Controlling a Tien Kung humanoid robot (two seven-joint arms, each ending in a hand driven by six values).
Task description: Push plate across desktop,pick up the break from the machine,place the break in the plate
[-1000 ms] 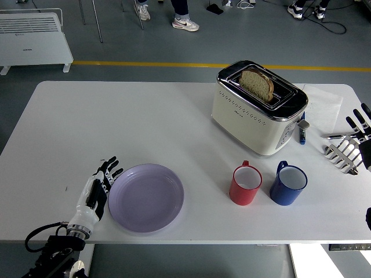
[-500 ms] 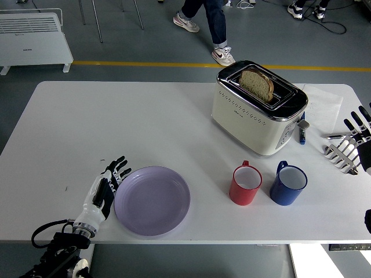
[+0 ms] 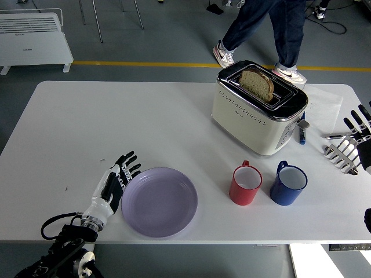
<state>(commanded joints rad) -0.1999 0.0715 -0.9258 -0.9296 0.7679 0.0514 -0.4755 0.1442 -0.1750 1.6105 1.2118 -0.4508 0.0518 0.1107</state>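
Push step underway: left hand [image 3: 117, 179] laid flat, fingers straight, against left rim of lilac plate [image 3: 159, 201] near front edge. Bread [image 3: 257, 84] not yet picked, upright in toaster [image 3: 258, 110]. Right hand [image 3: 360, 130] spread, parked far right.

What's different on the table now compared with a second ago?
The left hand, fingers open against the lilac plate's left edge, has slid it to the right along the near edge, towards the red mug. Nothing was grasped or released. The bread in the toaster, both mugs and the right hand at the right edge stayed put.
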